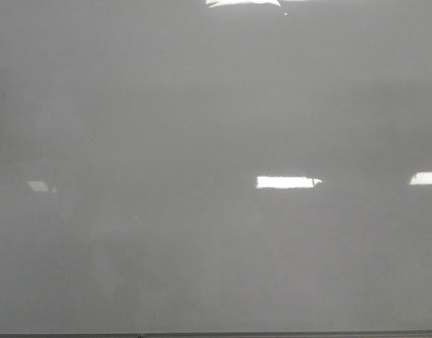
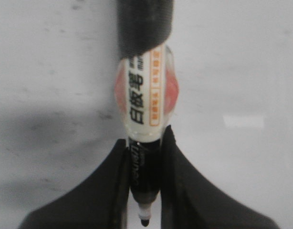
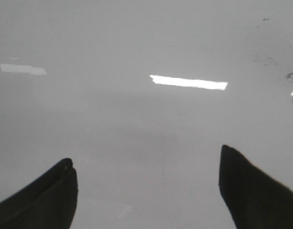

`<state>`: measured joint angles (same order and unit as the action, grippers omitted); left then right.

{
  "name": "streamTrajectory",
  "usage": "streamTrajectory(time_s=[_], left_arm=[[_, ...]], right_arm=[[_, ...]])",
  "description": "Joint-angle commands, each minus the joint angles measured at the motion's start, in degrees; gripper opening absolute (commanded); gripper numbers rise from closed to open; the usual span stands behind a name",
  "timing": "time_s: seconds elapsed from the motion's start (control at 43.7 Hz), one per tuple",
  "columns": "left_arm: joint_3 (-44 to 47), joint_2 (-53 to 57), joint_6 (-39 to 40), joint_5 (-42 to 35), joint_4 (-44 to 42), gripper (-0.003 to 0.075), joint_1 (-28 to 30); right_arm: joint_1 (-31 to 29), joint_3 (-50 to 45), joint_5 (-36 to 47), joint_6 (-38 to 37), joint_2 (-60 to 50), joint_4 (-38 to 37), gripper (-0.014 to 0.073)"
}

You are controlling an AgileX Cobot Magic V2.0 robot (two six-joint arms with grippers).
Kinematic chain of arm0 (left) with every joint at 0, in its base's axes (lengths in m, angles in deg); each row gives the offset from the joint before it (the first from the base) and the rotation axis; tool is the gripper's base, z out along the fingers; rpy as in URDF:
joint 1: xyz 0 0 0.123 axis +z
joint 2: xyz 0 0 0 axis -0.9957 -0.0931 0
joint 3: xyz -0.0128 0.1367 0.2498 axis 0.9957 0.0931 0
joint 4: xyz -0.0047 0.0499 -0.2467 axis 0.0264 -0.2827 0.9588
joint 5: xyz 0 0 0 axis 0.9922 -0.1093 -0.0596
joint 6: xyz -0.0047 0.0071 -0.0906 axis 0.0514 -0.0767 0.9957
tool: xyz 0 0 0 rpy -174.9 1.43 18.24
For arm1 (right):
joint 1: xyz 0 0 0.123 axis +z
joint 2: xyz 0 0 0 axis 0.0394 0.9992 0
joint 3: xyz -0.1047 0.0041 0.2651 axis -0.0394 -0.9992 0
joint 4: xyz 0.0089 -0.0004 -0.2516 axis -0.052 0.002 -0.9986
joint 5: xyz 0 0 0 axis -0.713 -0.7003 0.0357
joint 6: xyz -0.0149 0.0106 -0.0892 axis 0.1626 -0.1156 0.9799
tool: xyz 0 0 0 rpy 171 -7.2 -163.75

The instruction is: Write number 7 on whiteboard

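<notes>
Overhead, the front view is filled by the whiteboard point(image 1: 202, 127), a glossy grey-white surface with bright rectangular light reflections and a thin dark edge along the bottom. No number 7 can be seen on it in any view; the board looks unmarked apart from faint smudges.

From the left wrist view, the left gripper point(image 2: 145, 191) is clenched on a whiteboard marker point(image 2: 145, 114). Its two black fingers point(image 2: 101, 191) press against the marker's black barrel from both sides. The marker has a white label with black and orange printing, and its dark tip points down between the fingertips, over the board point(image 2: 242, 71).

From the right wrist view, the right gripper point(image 3: 146, 186) is released, its black fingers point(image 3: 254, 191) spread wide apart with nothing between them, above bare board point(image 3: 137, 133).
</notes>
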<state>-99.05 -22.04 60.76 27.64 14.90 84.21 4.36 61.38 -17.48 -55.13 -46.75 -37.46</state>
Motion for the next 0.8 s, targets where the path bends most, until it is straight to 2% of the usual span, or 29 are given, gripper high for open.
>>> streamTrajectory(time_s=[0.0, 0.069, 0.137, 0.229, 0.321, 0.412, 0.595, 0.779], left_arm=[[-6.55, 3.81, -1.74, 13.29, 1.67, -0.002, -4.07], [-9.66, 4.39, -6.01, 20.32, 1.67, -0.002, -7.45], [-11.41, 5.25, -11.25, 22.86, 1.67, -0.002, -11.64], [-12.07, 7.25, -19.46, 22.4, 2.73, -0.002, -17.76], [-12.07, 9.84, -28.56, 22.15, 4.33, -0.002, -24.68], [-12.07, 13.01, -34.05, 22.01, 5.97, -0.002, -32.06], [-12.07, 16.76, -34.37, 21.37, 6.2, -0.002, -44.13], [-12.07, 16.87, -34.37, 22.5, 6.1, -0.002, -51.29]], right_arm=[[0.11, 2.2, 1.93, 0.04, 1.19, 0.39, 0.0624], [0.47, 2.85, -0.05, 0.04, 2.49, 0.44, 0.0624], [1.29, 3.98, -2.16, 0.04, 4.53, 0.56, 0.0624], [3.87, 6.48, -4.92, 1.25, 8.03, 0.84, 0.0624], [8.28, 9.4, -8.49, 6.83, 12.47, 2.94, 0.0624], [14.43, 13.08, -12.45, 14.01, 18.1, 7.56, 0.0624], [27.06, 19.64, -13.25, 23.16, 27.23, 12.62, 0.0624], [37.08, 27.22, -13.16, 26.61, 34.27, 12.6, 0.0624]])
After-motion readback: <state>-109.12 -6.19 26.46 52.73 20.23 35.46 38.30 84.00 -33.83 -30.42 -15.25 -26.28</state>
